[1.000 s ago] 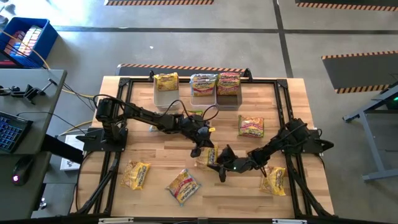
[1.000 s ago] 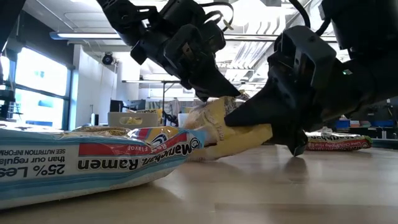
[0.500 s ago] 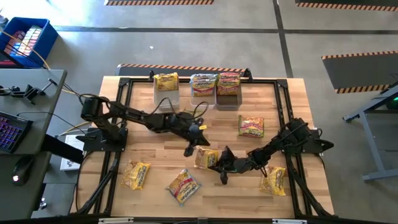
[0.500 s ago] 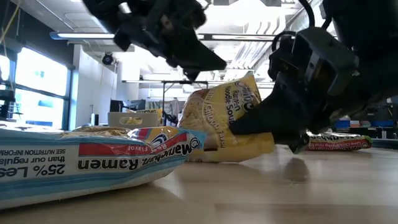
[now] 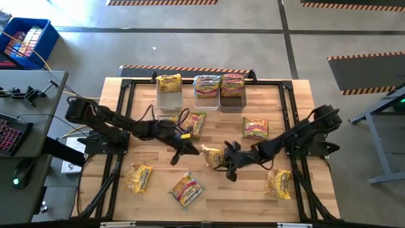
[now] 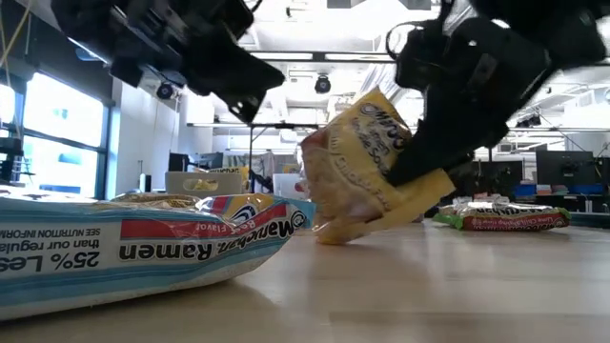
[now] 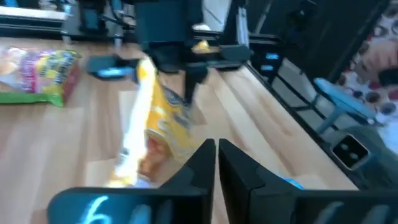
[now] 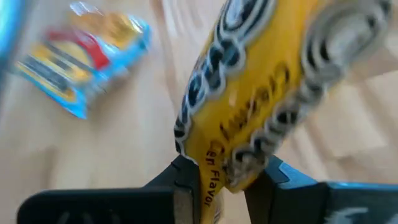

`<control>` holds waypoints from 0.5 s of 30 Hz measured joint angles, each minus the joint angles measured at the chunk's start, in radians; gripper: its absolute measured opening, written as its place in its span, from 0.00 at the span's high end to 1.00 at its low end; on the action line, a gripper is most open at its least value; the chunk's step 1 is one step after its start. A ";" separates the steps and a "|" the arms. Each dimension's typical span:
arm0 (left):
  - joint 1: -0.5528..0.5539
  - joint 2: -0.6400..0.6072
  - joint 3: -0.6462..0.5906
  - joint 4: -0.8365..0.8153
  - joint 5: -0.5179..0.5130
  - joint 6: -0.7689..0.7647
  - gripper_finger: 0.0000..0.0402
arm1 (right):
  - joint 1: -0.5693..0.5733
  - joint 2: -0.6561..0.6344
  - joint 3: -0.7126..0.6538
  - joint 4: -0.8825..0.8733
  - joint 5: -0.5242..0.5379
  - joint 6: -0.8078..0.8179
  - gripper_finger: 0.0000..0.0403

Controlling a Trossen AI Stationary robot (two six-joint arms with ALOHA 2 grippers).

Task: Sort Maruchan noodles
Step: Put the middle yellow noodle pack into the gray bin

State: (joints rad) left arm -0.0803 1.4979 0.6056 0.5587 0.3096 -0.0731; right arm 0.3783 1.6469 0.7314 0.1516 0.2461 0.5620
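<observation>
Crinkly yellow plastic noodle packet (image 8: 249, 106) pinched between two dark fingers (image 8: 180, 180) of right gripper (image 8: 225, 182), blurred blue-edged packet (image 8: 84, 53) seen lying on pale wooden tabletop (image 8: 106, 155)

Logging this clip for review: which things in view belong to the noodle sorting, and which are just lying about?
Job: held yellow packet in right gripper; loose packets; partly filled bins; left gripper, shut and empty.
Lying about: blue crate, keyboard, mouse.

Grey concrete floor (image 5: 209, 44) — bright windows (image 6: 67, 133)
</observation>
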 joint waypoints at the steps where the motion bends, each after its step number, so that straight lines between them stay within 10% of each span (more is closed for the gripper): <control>1: -0.010 -0.015 0.000 -0.035 -0.002 0.007 0.95 | -0.005 -0.003 0.035 -0.084 -0.010 -0.020 0.84; 15: -0.103 -0.090 0.000 -0.175 -0.235 0.051 0.65 | -0.019 -0.005 0.398 -0.605 -0.050 -0.285 0.85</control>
State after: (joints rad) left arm -0.1828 1.4082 0.6052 0.3834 0.0748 -0.0219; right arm 0.3595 1.6421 1.1289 -0.4530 0.1961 0.2767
